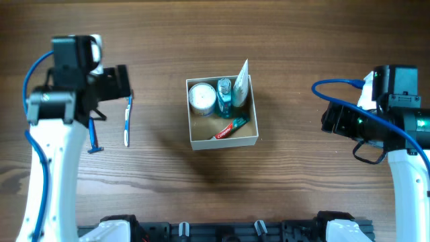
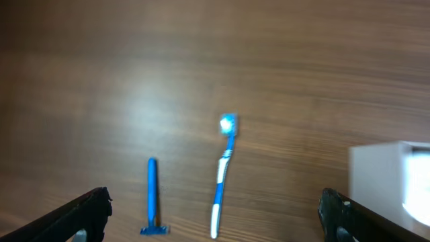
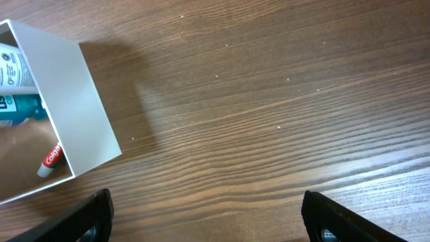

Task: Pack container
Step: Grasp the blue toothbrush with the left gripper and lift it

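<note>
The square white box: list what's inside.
The square white box holds a round white tub, a teal bottle, a white sachet and a red toothpaste tube. Anything beneath them is hidden.

wood table [image 1: 302, 54] | container [image 1: 224, 143] plonked mid-table | blue toothbrush [image 1: 127, 122] and razor [image 1: 93, 138] side by side, far left

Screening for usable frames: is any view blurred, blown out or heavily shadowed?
Left wrist: soft throughout, toothbrush and razor smeared, the container corner washed out white. Right wrist: crisp wood grain, the container's wall casts a shadow on the table. Overhead: sharp except for the blurred left arm and gripper, evenly lit, faint shadow below the container.
</note>
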Motion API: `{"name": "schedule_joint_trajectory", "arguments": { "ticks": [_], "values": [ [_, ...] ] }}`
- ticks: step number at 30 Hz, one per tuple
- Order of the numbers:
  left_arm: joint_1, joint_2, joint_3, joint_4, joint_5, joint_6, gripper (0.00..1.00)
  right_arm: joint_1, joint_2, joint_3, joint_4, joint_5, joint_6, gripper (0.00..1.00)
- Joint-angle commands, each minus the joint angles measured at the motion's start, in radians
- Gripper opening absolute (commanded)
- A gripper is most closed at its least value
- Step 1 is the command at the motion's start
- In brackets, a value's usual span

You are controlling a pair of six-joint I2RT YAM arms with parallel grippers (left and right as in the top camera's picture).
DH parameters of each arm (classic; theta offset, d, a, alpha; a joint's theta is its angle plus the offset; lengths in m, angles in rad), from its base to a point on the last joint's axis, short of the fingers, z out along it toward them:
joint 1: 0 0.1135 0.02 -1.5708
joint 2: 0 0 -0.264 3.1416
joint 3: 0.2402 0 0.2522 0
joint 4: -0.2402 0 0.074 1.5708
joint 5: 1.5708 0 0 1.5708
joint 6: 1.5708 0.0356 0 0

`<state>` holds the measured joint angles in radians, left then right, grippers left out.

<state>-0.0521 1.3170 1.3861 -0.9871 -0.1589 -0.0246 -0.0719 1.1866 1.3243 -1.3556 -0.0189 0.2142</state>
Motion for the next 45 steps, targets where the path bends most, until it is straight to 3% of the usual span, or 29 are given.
{"name": "schedule_joint_trajectory", "arguments": {
  "ticks": [1, 11, 28, 31, 35, 37, 42, 45],
  "values": [
    [0.216, 0.227, 0.005, 0.003, 0.208, -0.040, 1.00, -0.002, -0.001, -0.003, 0.003, -0.001, -0.010, 0.91],
    [0.193, 0.668, 0.005, 0.059, 0.216, -0.035, 1.00, -0.002, -0.001, -0.003, 0.005, -0.001, -0.010, 0.90],
    [0.171, 0.744, -0.073, 0.134, 0.184, -0.029, 0.95, -0.002, -0.001, -0.003, 0.004, -0.001, -0.010, 0.91],
    [0.171, 0.744, -0.076, 0.130, 0.185, -0.030, 0.85, -0.002, -0.001, -0.003, 0.004, -0.001, -0.010, 0.91],
    [0.171, 0.744, -0.076, 0.116, 0.185, -0.030, 0.40, -0.002, -0.001, -0.003, 0.003, -0.001, -0.010, 0.90],
    [0.171, 0.744, -0.076, 0.106, 0.185, -0.030, 0.22, -0.002, -0.001, -0.003, 0.002, -0.001, -0.009, 0.91],
    [0.171, 0.744, -0.076, 0.104, 0.185, -0.030, 0.04, -0.002, -0.001, -0.003, 0.003, -0.001, -0.010, 0.90],
    [0.171, 0.743, -0.075, 0.104, 0.185, -0.030, 0.04, -0.002, -0.001, -0.003, 0.003, -0.001, -0.010, 0.90]
  ]
}}
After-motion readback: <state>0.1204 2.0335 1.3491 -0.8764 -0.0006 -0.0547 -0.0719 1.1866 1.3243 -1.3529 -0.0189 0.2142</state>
